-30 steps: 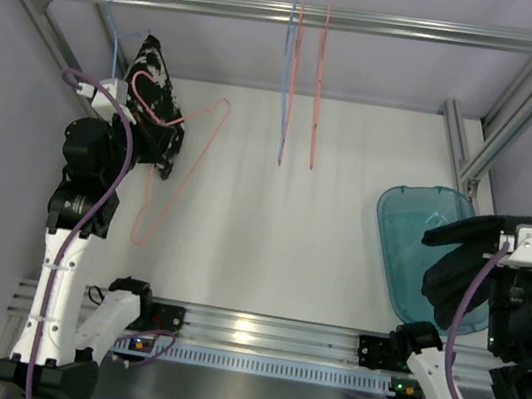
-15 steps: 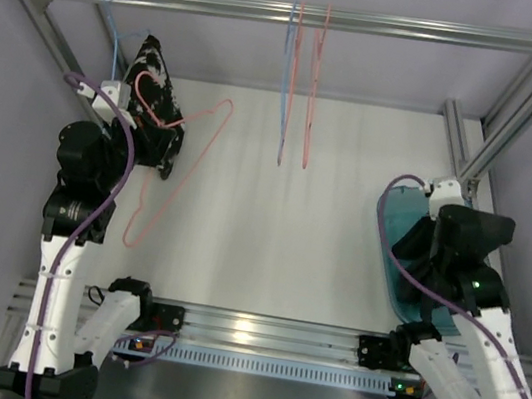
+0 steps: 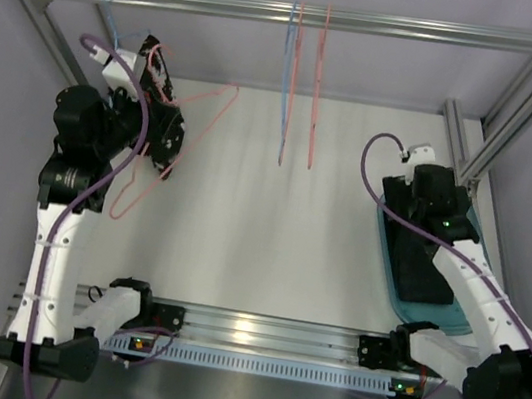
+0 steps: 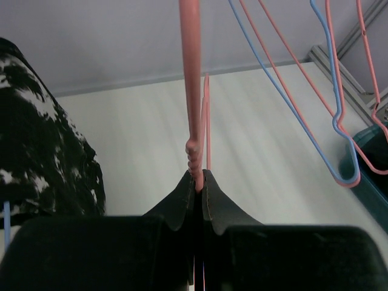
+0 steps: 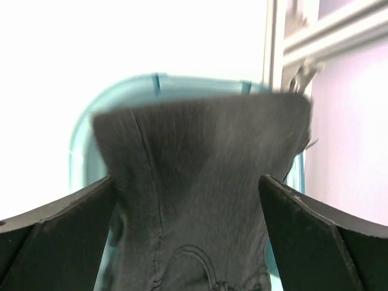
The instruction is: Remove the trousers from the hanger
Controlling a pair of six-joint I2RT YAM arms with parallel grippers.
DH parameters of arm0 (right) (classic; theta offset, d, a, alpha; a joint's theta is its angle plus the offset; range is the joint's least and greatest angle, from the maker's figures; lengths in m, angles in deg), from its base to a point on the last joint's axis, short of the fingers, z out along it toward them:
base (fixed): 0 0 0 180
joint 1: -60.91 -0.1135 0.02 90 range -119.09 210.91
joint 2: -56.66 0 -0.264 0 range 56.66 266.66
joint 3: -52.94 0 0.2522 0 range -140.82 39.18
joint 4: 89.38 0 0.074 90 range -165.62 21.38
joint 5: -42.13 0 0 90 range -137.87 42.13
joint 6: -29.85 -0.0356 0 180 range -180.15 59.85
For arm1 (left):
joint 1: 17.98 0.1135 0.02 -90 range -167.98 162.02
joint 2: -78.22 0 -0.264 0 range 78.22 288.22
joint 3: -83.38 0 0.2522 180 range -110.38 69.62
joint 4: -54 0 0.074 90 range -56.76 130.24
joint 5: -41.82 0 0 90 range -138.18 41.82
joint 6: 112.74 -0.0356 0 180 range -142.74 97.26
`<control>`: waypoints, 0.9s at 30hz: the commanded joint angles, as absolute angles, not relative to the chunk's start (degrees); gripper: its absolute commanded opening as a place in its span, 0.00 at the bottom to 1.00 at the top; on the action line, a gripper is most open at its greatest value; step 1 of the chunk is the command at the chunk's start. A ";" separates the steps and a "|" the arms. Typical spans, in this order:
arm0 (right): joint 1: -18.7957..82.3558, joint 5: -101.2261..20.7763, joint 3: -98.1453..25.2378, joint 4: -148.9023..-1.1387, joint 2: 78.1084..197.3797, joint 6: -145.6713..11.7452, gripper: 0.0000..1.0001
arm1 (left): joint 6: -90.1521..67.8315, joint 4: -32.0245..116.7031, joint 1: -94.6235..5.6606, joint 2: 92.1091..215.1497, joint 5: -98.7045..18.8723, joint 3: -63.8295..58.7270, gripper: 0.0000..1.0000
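Swung over the teal bin (image 5: 77, 151), right claw (image 5: 187, 179) gapes above limp trousers (image 5: 203, 136).

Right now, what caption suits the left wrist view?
Jaws shut on the pink hanger, printed trousers beside it, spare hangers behind.

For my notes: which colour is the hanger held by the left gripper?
Pink hanger, clearest in the left wrist view.

left tool (image 4: 199, 180): clamped, raised | right tool (image 5: 185, 182): spread wide
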State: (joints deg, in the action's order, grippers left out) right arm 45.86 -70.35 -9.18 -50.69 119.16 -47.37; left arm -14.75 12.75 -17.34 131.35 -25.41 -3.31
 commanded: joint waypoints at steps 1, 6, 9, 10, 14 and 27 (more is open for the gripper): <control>46.76 -65.54 -14.78 -51.99 113.46 -50.30 1.00 | -19.22 14.40 -17.45 137.87 -25.50 -10.00 0.00; 46.67 -65.71 -19.00 -48.20 109.05 -48.20 1.00 | -20.89 14.48 -18.67 144.22 -27.17 -17.82 0.00; 46.76 -64.66 -21.90 -46.00 106.50 -46.88 0.99 | -20.81 14.48 -21.14 147.47 -29.27 -21.52 0.00; 46.67 -64.13 -22.77 -45.47 105.63 -46.62 0.99 | -20.46 14.57 -22.19 148.09 -29.98 -22.31 0.00; 46.76 -63.25 -27.78 -42.84 104.65 -46.70 0.99 | -20.80 14.57 -26.85 150.91 -35.24 -26.44 0.00; 46.67 -61.23 -36.14 -36.59 107.20 -52.59 0.99 | -26.78 14.40 -38.02 163.38 -56.61 -39.19 0.00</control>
State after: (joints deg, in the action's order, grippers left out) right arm 46.01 -62.21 -33.81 -38.01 107.08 -50.43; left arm -23.56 12.16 -36.62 161.49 -49.65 -35.94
